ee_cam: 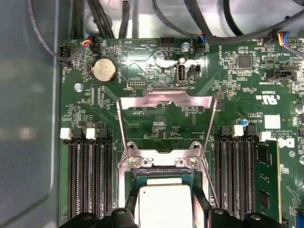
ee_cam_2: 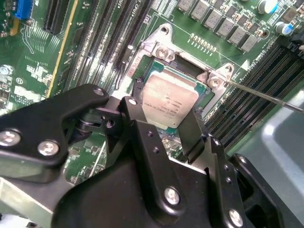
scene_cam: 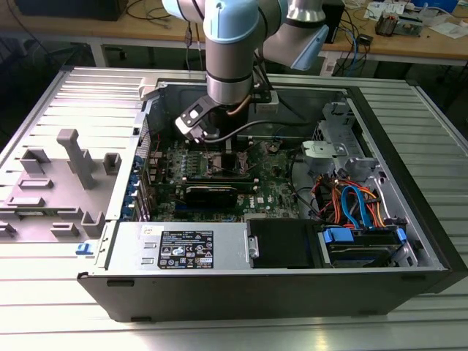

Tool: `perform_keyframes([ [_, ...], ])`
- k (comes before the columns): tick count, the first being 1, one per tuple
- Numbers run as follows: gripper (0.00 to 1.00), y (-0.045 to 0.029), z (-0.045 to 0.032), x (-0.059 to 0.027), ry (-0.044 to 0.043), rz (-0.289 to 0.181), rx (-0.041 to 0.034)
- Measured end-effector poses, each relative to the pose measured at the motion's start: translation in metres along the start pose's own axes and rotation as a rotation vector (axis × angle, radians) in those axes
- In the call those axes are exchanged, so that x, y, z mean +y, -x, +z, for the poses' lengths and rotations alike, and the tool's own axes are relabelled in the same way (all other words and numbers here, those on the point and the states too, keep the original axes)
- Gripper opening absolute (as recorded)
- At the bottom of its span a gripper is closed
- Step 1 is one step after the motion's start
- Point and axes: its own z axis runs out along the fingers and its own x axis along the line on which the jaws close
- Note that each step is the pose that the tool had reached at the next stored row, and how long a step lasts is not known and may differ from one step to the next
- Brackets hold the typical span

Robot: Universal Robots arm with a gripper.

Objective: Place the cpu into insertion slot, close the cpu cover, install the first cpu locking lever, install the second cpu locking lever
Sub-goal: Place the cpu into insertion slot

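Pinching with fingers [ee_cam_2: 138, 111], apparently, on both sides of the cpu [ee_cam_2: 167, 100], holding it in the insertion slot [ee_cam_2: 156, 51], leaving the cpu cover [ee_cam: 164, 102] raised; working the placing step, calling next for level seating before release.

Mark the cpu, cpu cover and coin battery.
cpu [ee_cam_2: 168, 101], second wrist view, centre of metal top.
cpu cover [ee_cam: 164, 100], first wrist view, open frame's end bar.
coin battery [ee_cam: 103, 71], first wrist view, centre of face.
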Motion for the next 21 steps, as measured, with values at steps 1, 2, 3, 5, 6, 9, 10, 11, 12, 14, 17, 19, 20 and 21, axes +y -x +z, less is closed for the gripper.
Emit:
perform_keyframes([
  [1, 0.54, -0.0002, -0.0001, 0.0002, -0.0001, 0.003, -0.0031],
  [2, 0.54, -0.0007, -0.0001, 0.0005, -0.0001, 0.004, -0.0045],
  [3, 0.54, -0.0010, -0.0001, 0.0005, 0.0000, 0.004, -0.0045],
  [5, 0.54, -0.0011, -0.0001, 0.0005, 0.0000, 0.004, -0.0045],
  [6, 0.54, -0.0012, -0.0001, 0.0006, 0.0001, 0.004, -0.0044],
  [9, 0.54, -0.0012, -0.0002, 0.0006, 0.0002, 0.004, -0.0043],
  [10, 0.54, -0.0012, -0.0016, 0.0006, 0.0000, 0.004, -0.0046],
  [11, 0.54, -0.0012, -0.0029, 0.0006, 0.0001, 0.004, -0.0044],
  [12, 0.54, -0.0012, -0.0040, 0.0007, 0.0001, 0.004, -0.0045],
  [14, 0.54, -0.0013, -0.0041, 0.0006, 0.0034, 0.005, -0.0042],
  [17, 0.54, -0.0015, -0.0041, 0.0007, 0.0165, 0.005, -0.0038],
  [19, 0.54, -0.0019, -0.0035, 0.0006, 0.0170, 0.005, -0.0036],
  [20, 0.54, -0.0020, -0.0032, 0.0006, 0.0171, 0.005, -0.0035],
  [21, 0.54, -0.0022, -0.0029, 0.0006, 0.0170, 0.005, -0.0036],
])
